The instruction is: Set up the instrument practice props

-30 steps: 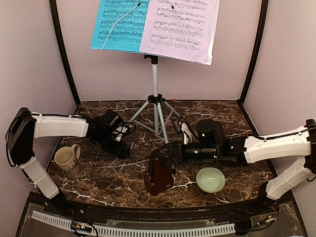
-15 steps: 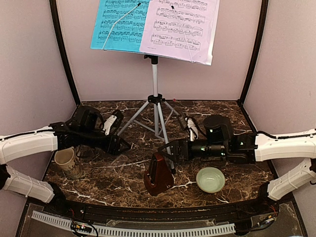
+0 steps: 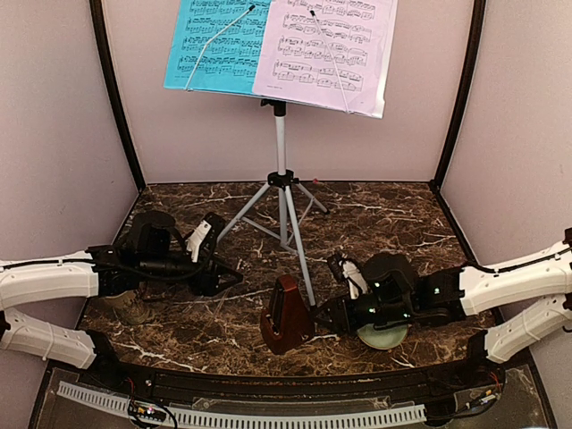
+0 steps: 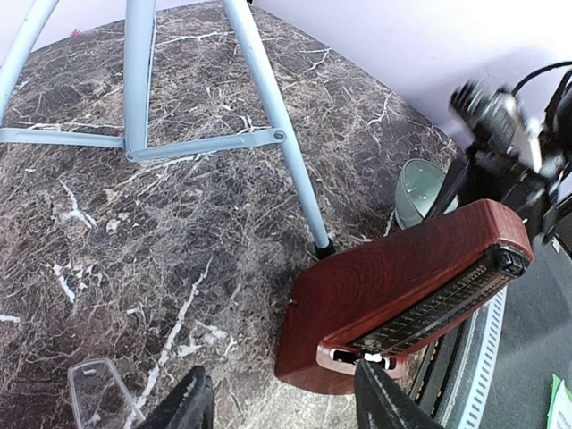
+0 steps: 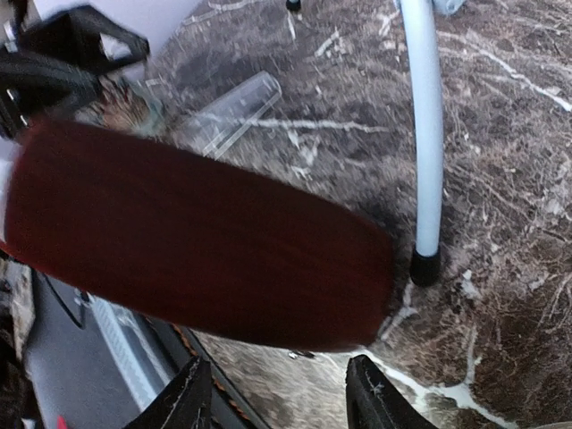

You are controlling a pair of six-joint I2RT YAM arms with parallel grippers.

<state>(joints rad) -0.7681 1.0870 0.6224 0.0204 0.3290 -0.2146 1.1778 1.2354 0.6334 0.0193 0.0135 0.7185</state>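
Observation:
The silver-white music stand (image 3: 281,143) stands on its tripod at the middle back, with a blue sheet (image 3: 214,45) and a lilac sheet (image 3: 326,49) side by side on its desk. The reddish-brown metronome (image 3: 286,323) stands upright near the front, just before a tripod leg (image 4: 277,125). My left gripper (image 3: 222,273) is raised to its left, open and empty. My right gripper (image 3: 327,313) lies low to its right, open, clear of the metronome (image 5: 197,241). In the left wrist view the metronome (image 4: 402,295) lies ahead of the open left gripper (image 4: 286,407). The right gripper (image 5: 281,402) holds nothing.
A pale green bowl (image 3: 380,336) sits half under my right wrist. A beige mug (image 3: 128,307) stands at the front left behind my left arm. A clear plastic piece (image 5: 228,112) lies on the marble between the left gripper and the metronome. Purple walls close three sides.
My right gripper has let go of the metronome and drawn back to the right, over the bowl, its jaws narrowing. My left arm has moved, its jaws narrowing too.

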